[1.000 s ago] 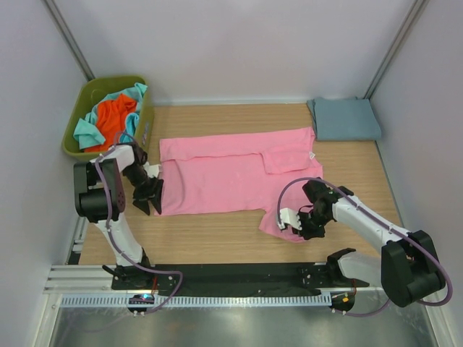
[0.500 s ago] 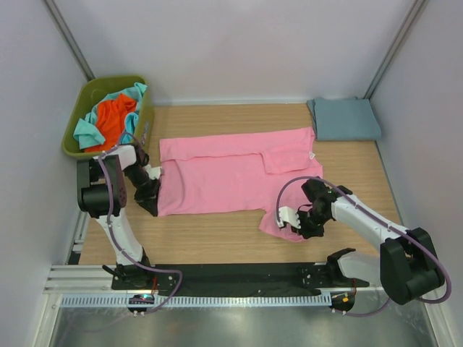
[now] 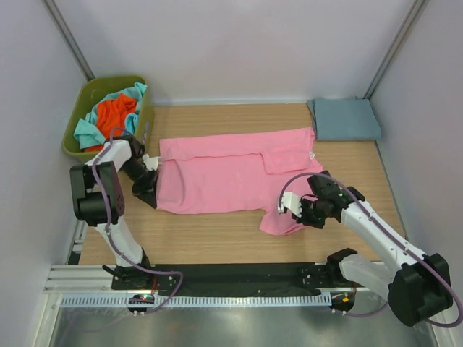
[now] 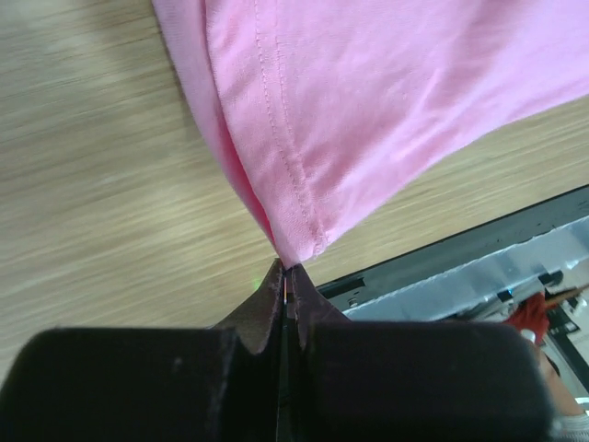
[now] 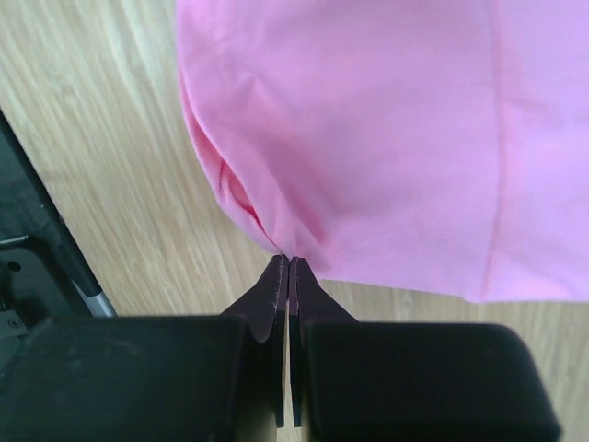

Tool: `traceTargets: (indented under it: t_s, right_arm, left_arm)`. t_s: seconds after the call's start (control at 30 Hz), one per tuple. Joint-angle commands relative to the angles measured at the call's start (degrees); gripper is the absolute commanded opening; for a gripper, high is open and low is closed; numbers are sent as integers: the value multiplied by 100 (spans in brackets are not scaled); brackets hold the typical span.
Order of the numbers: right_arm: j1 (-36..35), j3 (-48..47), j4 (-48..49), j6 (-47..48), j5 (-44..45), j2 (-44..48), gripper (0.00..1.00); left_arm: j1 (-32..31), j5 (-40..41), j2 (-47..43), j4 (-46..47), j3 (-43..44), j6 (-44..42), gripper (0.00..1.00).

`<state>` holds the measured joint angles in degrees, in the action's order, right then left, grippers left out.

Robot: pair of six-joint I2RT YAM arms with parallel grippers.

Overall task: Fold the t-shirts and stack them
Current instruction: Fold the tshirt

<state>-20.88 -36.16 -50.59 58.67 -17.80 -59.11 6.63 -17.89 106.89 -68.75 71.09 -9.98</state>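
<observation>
Only the wrist views show the left gripper (image 4: 283, 276) and the right gripper (image 5: 288, 262) each closed tightly on an edge of the pink t-shirt (image 3: 224, 177).

Bare wood table (image 3: 210, 235) in front of pink shirt (image 3: 217, 177): room to pass. Green bin (image 3: 116, 79) blocking far left corner, folded blue-grey shirt (image 3: 346, 119) far right.

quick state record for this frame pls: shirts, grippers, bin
handled: pink cloth t-shirt, partly folded on the wooden table, near edge being lifted
left gripper: shut on the pink shirt's hem corner
right gripper: shut on a bunched edge of the same shirt
folded: dusty blue-grey t-shirt, far right corner
olive-green plastic bin: orange t-shirt and teal t-shirt crumpled inside
</observation>
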Motion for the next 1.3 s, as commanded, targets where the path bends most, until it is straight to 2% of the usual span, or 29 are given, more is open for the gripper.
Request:
traceTargets:
  t_s: [0.0,0.33,0.47,0.77,1.0,1.27]
  right_arm:
    - [-30,-461,128,-690,233,277,1]
    - [-3,-1041,751,-1394,1024,550,2]
    - [180,-1410,1243,-1622,1174,200,2]
    - [1104,-2386,2131,-2255,787,-899,1]
    - [1201,-2878,2510,-2404,743,-1576,1]
    - [1280,-3098,2966,-2580,822,-1919,1]
  left_arm:
    - [93,-163,-511,-375,466,-241,0]
    - [93,145,-468,-885,1196,-707,0]
    - [93,146,-257,-991,1486,-778,0]
    - [-83,-144,270,-1061,2523,-567,0]
    - [-259,-206,789,-1061,3393,-400,0]
    - [-294,-215,1377,-1096,4281,-250,0]
